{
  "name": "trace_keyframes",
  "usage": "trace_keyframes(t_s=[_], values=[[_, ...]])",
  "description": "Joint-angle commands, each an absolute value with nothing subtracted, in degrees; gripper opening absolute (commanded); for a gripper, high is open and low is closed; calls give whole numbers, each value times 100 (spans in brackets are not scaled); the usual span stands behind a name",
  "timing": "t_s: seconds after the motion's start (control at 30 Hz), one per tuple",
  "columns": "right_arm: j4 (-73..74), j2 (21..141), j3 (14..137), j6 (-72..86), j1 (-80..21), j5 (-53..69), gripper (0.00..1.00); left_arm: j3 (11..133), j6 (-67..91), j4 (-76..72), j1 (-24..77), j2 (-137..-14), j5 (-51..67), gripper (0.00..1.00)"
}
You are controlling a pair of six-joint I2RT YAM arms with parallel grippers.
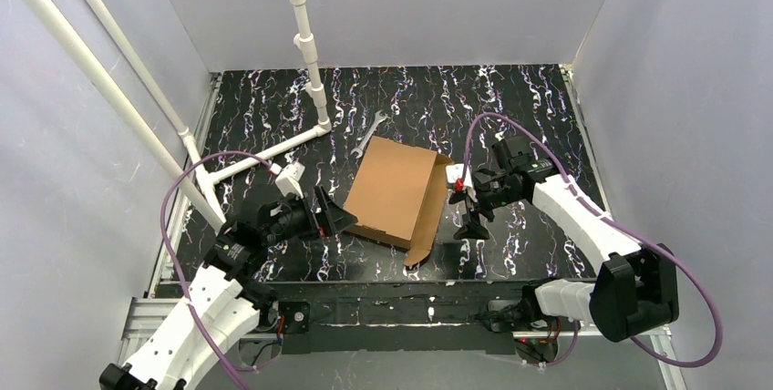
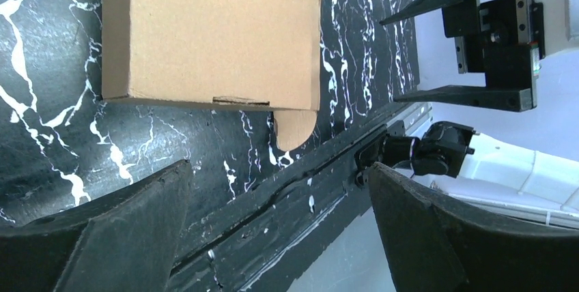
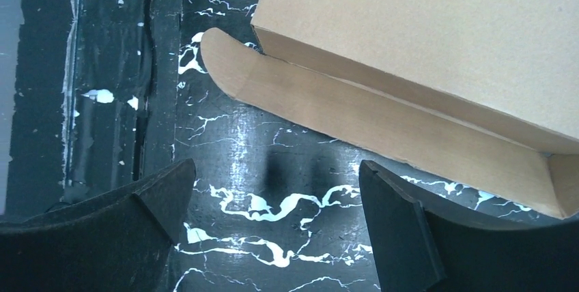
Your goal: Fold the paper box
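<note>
Paper box (image 1: 392, 191) lies on worktop (image 1: 529, 107), lid down, one flap (image 3: 355, 114) loose at box R side. L tool (image 1: 335, 214) and R tool (image 1: 468, 208) flank box, both released and empty. Rec.: brace box w/ L tool, tuck flap w/ R tool.

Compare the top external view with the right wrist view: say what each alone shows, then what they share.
Only top external: the wrench beyond the paper box, the white pipe frame, and the open left pincer. Only right wrist: the shadowed gap between the box top and its untucked flap. Both: the box, the marbled table, and the open right pincer, touching nothing.
</note>
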State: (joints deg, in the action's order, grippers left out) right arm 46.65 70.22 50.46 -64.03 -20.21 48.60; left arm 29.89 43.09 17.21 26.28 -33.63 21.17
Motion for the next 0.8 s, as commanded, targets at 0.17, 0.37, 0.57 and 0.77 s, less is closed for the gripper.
trace_keyframes(t_s=[0.17,0.37,0.57,0.77], values=[[5799,6984,5486,-7207,-1986,5026,98,3530,3966,2287,3927,-3733,1366,98],[5966,6851,5417,-7400,-1978,5162,98,3618,4479,2303,5395,-4022,280,98],[5767,6682,5115,-7483,-1978,5417,98,3461,5722,2228,6596,-4284,-772,90],[5368,6594,4854,-7468,-1994,5354,98,3039,7378,1871,7577,-4716,-2007,80]])
